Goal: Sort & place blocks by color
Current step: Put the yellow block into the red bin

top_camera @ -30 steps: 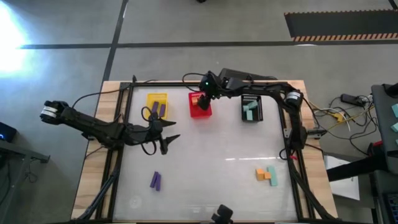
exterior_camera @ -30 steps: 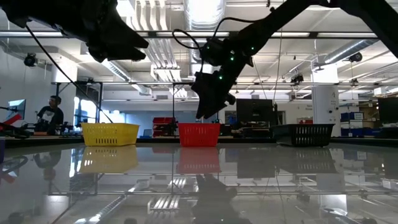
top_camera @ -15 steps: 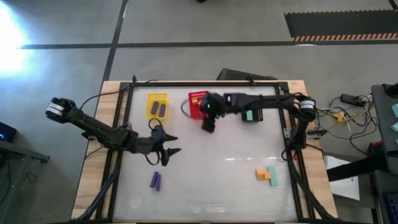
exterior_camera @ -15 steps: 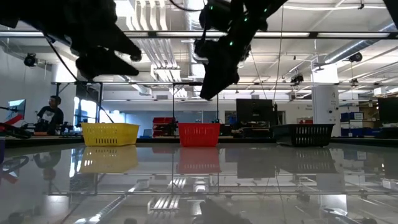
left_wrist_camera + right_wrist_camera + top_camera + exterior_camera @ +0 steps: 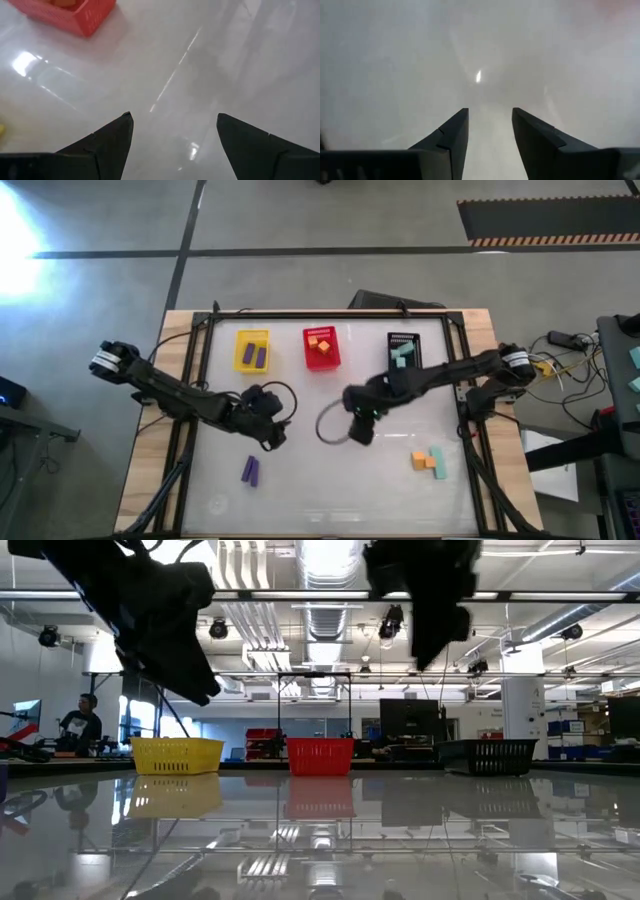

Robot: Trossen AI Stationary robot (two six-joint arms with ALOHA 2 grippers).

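Note:
The high view shows loose blocks on the white table: a purple pair [image 5: 250,470] near the left, two orange blocks [image 5: 419,461] and a teal block [image 5: 436,460] near the right. More purple blocks lie in the yellow basket [image 5: 252,336], two orange ones in the red basket [image 5: 322,362], and teal ones in the black basket [image 5: 404,340]. My left gripper [image 5: 271,436] [image 5: 174,120] hangs open above bare table, just beyond the purple pair. My right gripper [image 5: 358,430] [image 5: 490,114] is open and empty over the table's middle.
The three baskets stand in a row along the far side; in the low view they are yellow [image 5: 177,754], red [image 5: 320,755] and black [image 5: 488,755]. A cable loop [image 5: 330,425] hangs beside the right gripper. A black frame [image 5: 300,314] rims the table. A person [image 5: 80,725] sits far behind.
My right gripper has swung from above the red basket toward the near edge and a little right, ending over the table's middle. My left gripper has shifted slightly toward the near edge, closer to the purple pair. No block on the table has moved.

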